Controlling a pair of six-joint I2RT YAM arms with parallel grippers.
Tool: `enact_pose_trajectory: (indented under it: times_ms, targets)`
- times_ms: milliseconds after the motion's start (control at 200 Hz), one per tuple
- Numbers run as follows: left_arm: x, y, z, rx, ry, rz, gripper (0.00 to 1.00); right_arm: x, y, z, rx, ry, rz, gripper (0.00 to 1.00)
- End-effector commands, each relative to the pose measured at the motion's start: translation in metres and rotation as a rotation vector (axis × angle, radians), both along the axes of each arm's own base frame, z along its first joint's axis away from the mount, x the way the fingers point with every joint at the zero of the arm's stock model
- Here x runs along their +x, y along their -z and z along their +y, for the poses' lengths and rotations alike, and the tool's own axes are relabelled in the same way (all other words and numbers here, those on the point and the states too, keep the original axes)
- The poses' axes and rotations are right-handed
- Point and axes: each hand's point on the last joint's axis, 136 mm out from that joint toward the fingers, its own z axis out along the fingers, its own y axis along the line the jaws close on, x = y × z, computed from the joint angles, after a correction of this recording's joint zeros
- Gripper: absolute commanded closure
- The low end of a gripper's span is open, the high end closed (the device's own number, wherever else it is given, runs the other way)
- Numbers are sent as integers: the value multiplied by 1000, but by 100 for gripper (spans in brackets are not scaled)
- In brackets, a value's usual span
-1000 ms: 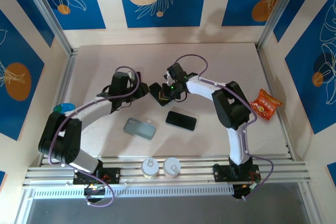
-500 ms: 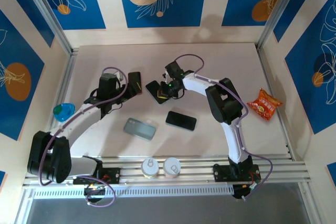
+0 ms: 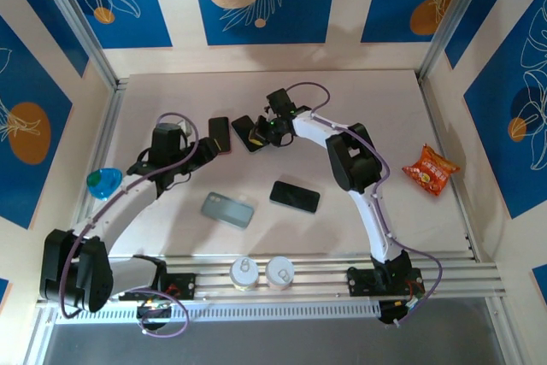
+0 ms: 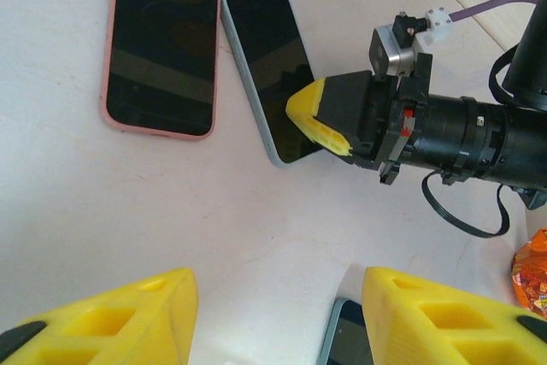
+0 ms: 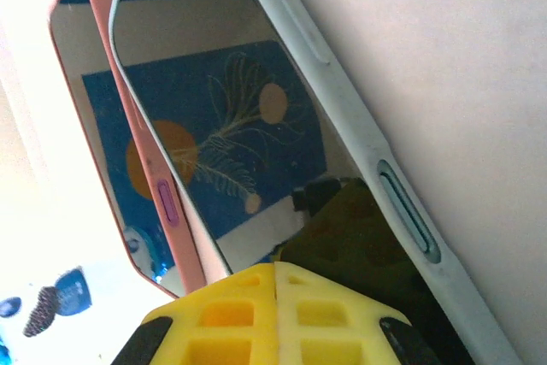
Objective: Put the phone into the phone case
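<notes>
A phone in a light-blue case lies at the back of the table, side by side with a phone in a pink case. My right gripper is shut, its yellow tips resting on the light-blue phone's screen. A teal-rimmed black phone and a grey-blue phone case lie nearer the front, untouched. My left gripper stands open just left of the pink phone, nothing between its fingers. A teal-rimmed corner shows beside its right finger.
An orange snack bag lies at the right. A blue object sits at the left edge. Two white cups stand on the front rail between the arm bases.
My left arm has drawn back to the left, leaving the pink phone lying flat. My right gripper has slid the light-blue phone left and back, up beside the pink one.
</notes>
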Motion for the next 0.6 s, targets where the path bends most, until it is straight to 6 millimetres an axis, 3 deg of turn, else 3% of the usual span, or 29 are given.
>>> enact_pose_trajectory:
  times_ms: [0,145,275,465,595]
  targets:
    - [-6,2,10,34,-7,6,46,0,26,3,-22,74,65,100]
    - [-9,1,13,39,-13,1,46,-3,19,16,-17,76,40,100]
    - [-11,3,14,37,-13,4,46,-6,-2,22,-2,39,-27,100]
    - [-16,0,15,30,-18,-6,46,-4,-41,9,16,-20,-137,100]
    - [-19,-4,17,30,-22,-18,46,-7,-48,-11,-48,-51,-181,100]
